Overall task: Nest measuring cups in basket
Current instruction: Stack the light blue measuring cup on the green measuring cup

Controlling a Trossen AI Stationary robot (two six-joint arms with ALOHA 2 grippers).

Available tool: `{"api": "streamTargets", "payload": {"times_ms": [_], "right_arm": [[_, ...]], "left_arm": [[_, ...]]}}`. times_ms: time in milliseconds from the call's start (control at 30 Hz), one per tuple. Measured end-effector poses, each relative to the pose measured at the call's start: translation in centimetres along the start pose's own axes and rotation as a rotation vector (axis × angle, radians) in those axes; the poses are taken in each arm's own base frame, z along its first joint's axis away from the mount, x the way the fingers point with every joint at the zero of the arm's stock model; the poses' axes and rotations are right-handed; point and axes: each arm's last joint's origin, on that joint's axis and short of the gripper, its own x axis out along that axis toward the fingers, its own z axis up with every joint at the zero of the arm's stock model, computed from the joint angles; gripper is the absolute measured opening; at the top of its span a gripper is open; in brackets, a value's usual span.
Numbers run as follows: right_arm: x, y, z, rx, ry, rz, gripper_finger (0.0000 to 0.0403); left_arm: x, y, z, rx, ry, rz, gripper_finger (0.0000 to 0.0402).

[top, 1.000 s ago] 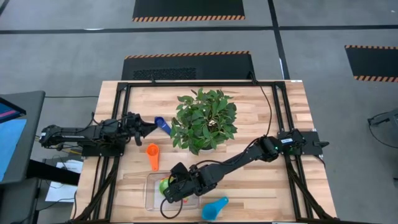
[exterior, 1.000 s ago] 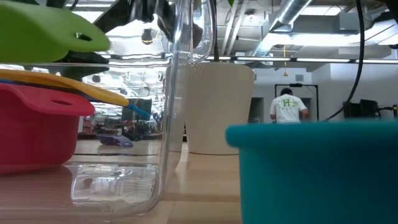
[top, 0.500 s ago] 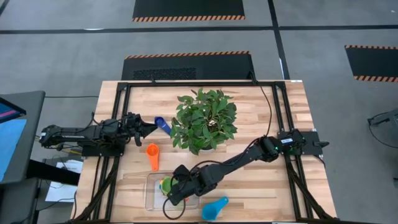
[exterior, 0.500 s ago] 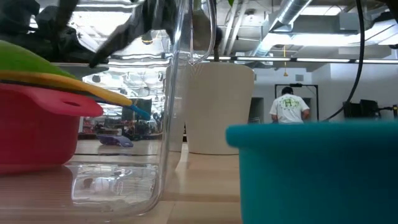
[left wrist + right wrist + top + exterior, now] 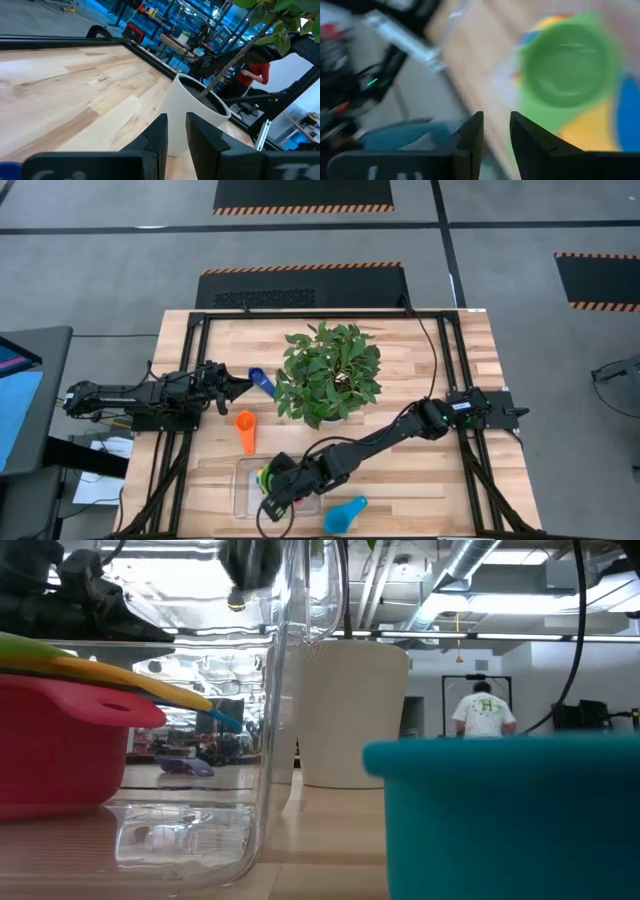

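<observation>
The clear basket point(image 5: 243, 492) lies near the table's front edge. In it a green measuring cup point(image 5: 567, 65) sits in a yellow one point(image 5: 120, 678), which sits in a red one point(image 5: 60, 740). My right gripper point(image 5: 268, 500) hovers over the basket's near part, slanting down, open a little, with nothing between its fingers point(image 5: 496, 132). Outside the basket an orange cup point(image 5: 245, 429), a blue cup point(image 5: 262, 380) and a light blue cup point(image 5: 345, 515) rest on the table. My left gripper point(image 5: 240, 384) waits level at the left, beside the blue cup, fingers open a little.
A leafy potted plant point(image 5: 325, 375) in a white pot point(image 5: 350, 710) stands mid-table, behind the basket. The light blue cup point(image 5: 510, 810) lies just right of the basket's clear wall point(image 5: 285, 690). Black frame rails run along the table's left and right sides. A person walks far off in the room.
The green cup, hanging tilted above the stack a second ago, has come down and now rests in the yellow cup. My right gripper has drawn back a little toward the table's near left and tipped, and the green cup now lies clear of its fingers.
</observation>
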Motion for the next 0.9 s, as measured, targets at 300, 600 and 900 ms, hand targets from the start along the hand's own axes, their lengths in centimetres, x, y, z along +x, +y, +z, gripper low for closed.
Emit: {"api": "streamTargets", "payload": {"times_ms": [300, 600, 900], "right_arm": [[-0.2, 1.1, -0.5, -0.125, 0.077, 0.131, 0.0114], [-5.6, 2.3, -1.0, -0.134, 0.389, 0.156, 0.0095], [-8.0, 0.7, -4.2, -0.137, 0.462, -0.181, 0.0082]], "left_arm": [[0.0, -0.1, -0.1, 0.001, 0.040, -0.052, 0.0059], [0.0, -0.2, -0.2, 0.001, 0.055, -0.072, 0.0059], [0.0, -0.2, -0.2, 0.004, 0.054, -0.072, 0.0059]]}}
